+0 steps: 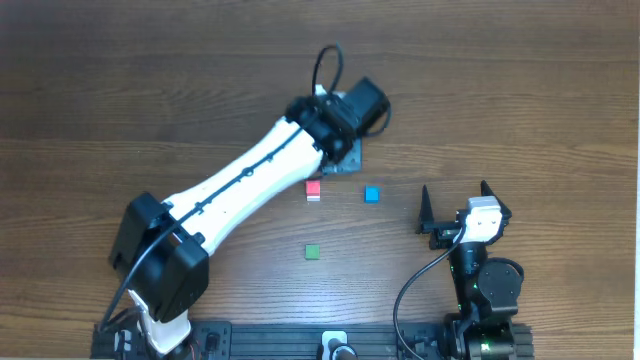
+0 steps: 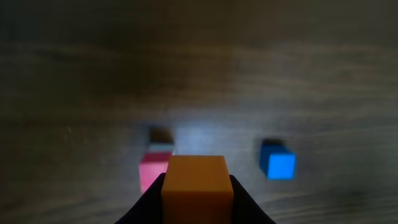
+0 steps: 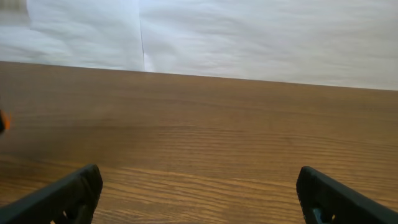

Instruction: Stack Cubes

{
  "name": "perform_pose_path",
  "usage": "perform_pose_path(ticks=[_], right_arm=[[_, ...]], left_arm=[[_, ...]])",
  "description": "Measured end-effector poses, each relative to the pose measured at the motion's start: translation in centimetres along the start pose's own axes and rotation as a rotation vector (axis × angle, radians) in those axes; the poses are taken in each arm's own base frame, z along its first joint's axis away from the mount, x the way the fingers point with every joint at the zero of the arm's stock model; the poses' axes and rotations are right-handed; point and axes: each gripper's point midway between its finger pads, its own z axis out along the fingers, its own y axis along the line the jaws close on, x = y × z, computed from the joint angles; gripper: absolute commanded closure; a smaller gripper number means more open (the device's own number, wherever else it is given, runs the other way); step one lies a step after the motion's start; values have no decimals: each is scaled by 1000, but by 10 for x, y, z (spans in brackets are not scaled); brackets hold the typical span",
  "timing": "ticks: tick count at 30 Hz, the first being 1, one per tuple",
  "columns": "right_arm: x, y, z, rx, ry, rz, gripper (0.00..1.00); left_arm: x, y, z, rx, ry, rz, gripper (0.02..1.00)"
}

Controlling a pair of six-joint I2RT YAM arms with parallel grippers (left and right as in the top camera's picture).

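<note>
Orange cube (image 2: 197, 186) sits clamped betw. the left gripper (image 2: 197, 210) jaws, held above the table. Red cube (image 2: 151, 173) lies just beyond and below it, partly hidden by it and off-centre, so the two aren't lined up yet. Judgement: next move needs a small sideways shift to centre orange over red, then lower. Blue cube (image 2: 277, 163) is on the other side, apart from red; green cube (image 1: 312, 252) is nearer the bases. Right gripper (image 1: 455, 203) is parked w/ jaws spread, holding nothing, well apart from all cubes; left arm is nearer.
</note>
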Motion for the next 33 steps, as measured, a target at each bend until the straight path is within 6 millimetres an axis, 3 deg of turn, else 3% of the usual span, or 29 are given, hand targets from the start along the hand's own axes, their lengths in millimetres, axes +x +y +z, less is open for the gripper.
perform_pose_path(ticks=[6, 9, 17, 33], right_arm=[[0, 0, 0, 0, 0, 0, 7], [0, 0, 0, 0, 0, 0, 9], [0, 0, 0, 0, 0, 0, 7], [0, 0, 0, 0, 0, 0, 7]], left_arm=[[30, 21, 29, -53, 45, -49, 976], [38, 29, 33, -65, 55, -65, 976], [35, 27, 27, -49, 38, -86, 976], [46, 35, 41, -64, 58, -88, 976]])
